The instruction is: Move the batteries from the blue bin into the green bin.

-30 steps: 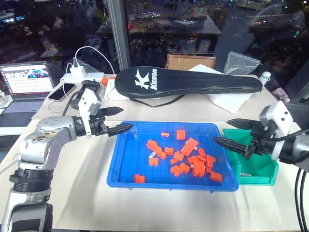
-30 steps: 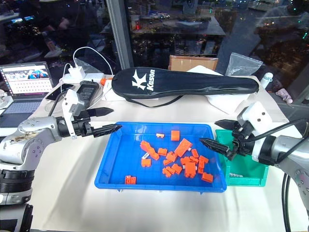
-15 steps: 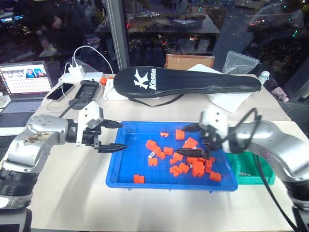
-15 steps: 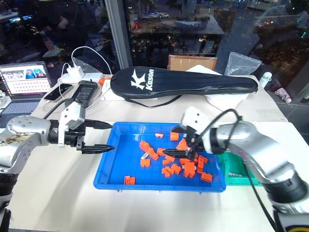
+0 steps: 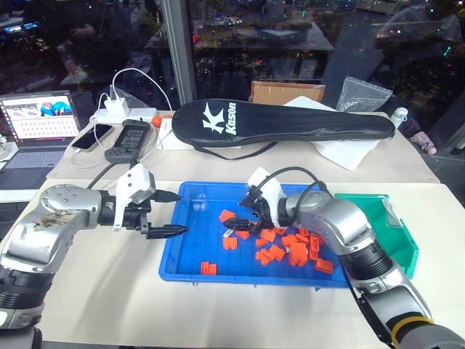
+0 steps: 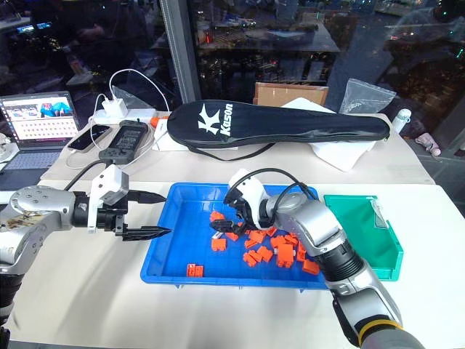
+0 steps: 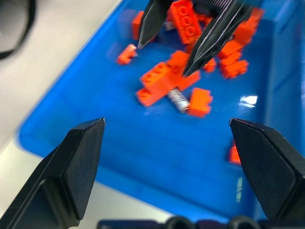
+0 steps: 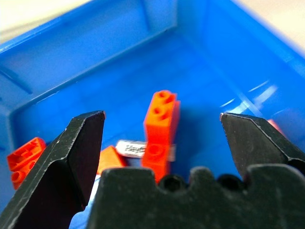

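The robot's right gripper (image 5: pixel 236 223) hangs low inside the big flat blue plastic bin (image 5: pixel 190 251), with its two black fingers spread wide and nothing between them. Right under it lies a small shiny grey battery (image 7: pixel 178 100), squeezed in among the orange plastic blocks (image 5: pixel 290 247). In the right wrist view the battery (image 8: pixel 137 148) lies crosswise between the open fingers, with one tall orange block touching it. The left gripper (image 5: pixel 168 214) is open too, but it waits out by the bin's left edge, so the right one is much nearer. The small deep green plastic bin (image 5: pixel 403 243) sits just beside the blue bin's right end.
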Controlling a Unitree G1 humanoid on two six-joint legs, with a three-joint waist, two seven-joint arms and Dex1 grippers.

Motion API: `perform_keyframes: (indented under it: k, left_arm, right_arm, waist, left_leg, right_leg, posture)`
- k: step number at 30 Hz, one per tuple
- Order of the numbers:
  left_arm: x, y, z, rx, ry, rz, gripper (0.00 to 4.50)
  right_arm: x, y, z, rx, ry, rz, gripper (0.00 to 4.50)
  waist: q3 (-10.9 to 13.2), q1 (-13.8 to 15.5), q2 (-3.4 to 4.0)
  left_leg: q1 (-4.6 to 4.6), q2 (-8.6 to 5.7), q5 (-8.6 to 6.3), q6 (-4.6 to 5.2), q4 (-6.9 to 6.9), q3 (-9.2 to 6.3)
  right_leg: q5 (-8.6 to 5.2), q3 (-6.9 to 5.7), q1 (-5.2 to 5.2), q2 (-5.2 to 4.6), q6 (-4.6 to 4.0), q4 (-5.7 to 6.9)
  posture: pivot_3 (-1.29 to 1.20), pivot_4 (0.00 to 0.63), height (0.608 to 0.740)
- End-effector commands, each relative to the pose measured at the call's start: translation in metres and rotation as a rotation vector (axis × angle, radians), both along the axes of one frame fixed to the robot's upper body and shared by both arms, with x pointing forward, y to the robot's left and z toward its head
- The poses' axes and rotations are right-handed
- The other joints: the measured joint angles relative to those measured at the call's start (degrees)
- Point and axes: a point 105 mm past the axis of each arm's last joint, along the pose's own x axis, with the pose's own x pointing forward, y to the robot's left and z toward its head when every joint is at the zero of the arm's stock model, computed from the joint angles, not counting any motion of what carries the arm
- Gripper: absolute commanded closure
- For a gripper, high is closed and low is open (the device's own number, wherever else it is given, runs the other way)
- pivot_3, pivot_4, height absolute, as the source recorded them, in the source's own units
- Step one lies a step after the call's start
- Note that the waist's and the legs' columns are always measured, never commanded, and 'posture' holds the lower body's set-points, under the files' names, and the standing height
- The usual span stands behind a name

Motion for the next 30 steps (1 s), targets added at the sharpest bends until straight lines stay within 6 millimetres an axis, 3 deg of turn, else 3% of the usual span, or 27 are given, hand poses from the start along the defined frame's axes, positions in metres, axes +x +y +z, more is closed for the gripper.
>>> perform_keyframes:
  k: [1, 2, 5, 10, 15, 22, 30]
  left_arm:
    - [-0.001, 0.002, 0.013, 0.006, -0.053, -0.001, 0.00]
    - [0.000, 0.002, 0.013, 0.008, -0.054, 0.000, 0.00]
    - [0.000, 0.001, 0.014, 0.008, -0.058, -0.001, 0.00]
    - [0.001, 0.000, 0.013, 0.013, -0.063, -0.005, 0.00]
    - [0.001, 0.001, 0.012, 0.014, -0.061, -0.004, 0.00]
    - [0.001, 0.000, 0.011, 0.019, -0.060, -0.011, 0.00]
    - [0.002, -0.001, 0.012, 0.026, -0.067, -0.015, 0.00]
  right_arm:
    - [0.003, 0.008, -0.005, -0.016, -0.015, -0.013, 0.04]
    - [0.004, 0.010, -0.008, -0.023, -0.016, -0.020, 0.04]
    - [0.007, 0.010, -0.011, -0.036, -0.023, -0.030, 0.74]
    - [0.008, 0.011, -0.009, -0.027, -0.055, -0.011, 2.51]
    - [0.015, 0.008, 0.010, -0.008, -0.123, -0.018, 4.05]
    - [0.026, 0.024, 0.039, 0.037, -0.237, 0.011, 4.03]
    - [0.033, 0.051, 0.023, 0.049, -0.233, 0.085, 4.03]
  waist:
    - [0.0, -0.1, 0.00]
    - [0.0, -0.2, 0.00]
    - [0.0, -0.2, 0.00]
    - [0.0, -0.3, 0.00]
    - [0.0, -0.3, 0.00]
    - [0.0, -0.4, 0.01]
    - [0.0, -0.4, 0.01]
  left_leg:
    - [0.02, 0.01, 0.00, 0.00, 0.00, -0.01]
    - [0.03, 0.01, 0.00, 0.00, 0.00, -0.04]
    - [0.02, 0.13, 0.00, 0.00, 0.00, -0.06]
    - [0.02, 0.30, 0.00, 0.00, -0.02, -0.08]
    - [0.02, 0.31, 0.00, 0.00, -0.05, -0.10]
    - [-0.01, 0.31, 0.00, 0.00, -0.05, -0.11]
    - [-0.10, 0.31, 0.00, 0.00, -0.07, -0.14]
  right_leg:
    - [0.00, 0.00, 0.01, 0.02, 0.01, 0.00]
    - [-0.01, 0.00, 0.01, 0.04, 0.01, 0.00]
    - [-0.03, 0.00, 0.00, 0.17, -0.01, 0.00]
    - [-0.07, 0.00, -0.04, 0.35, -0.10, 0.02]
    - [-0.09, 0.00, -0.11, 0.38, -0.12, 0.06]
    - [-0.08, 0.00, -0.45, 0.39, -0.13, 0.09]
    - [0.01, 0.00, -0.56, 0.43, -0.30, 0.14]
  posture:
    - [0.00, 0.150, 0.731]
    - [0.00, 0.150, 0.731]
    - [0.00, 0.150, 0.731]
    - [0.00, 0.150, 0.731]
    - [0.00, 0.150, 0.731]
    - [0.00, 0.150, 0.731]
    - [0.00, 0.150, 0.731]
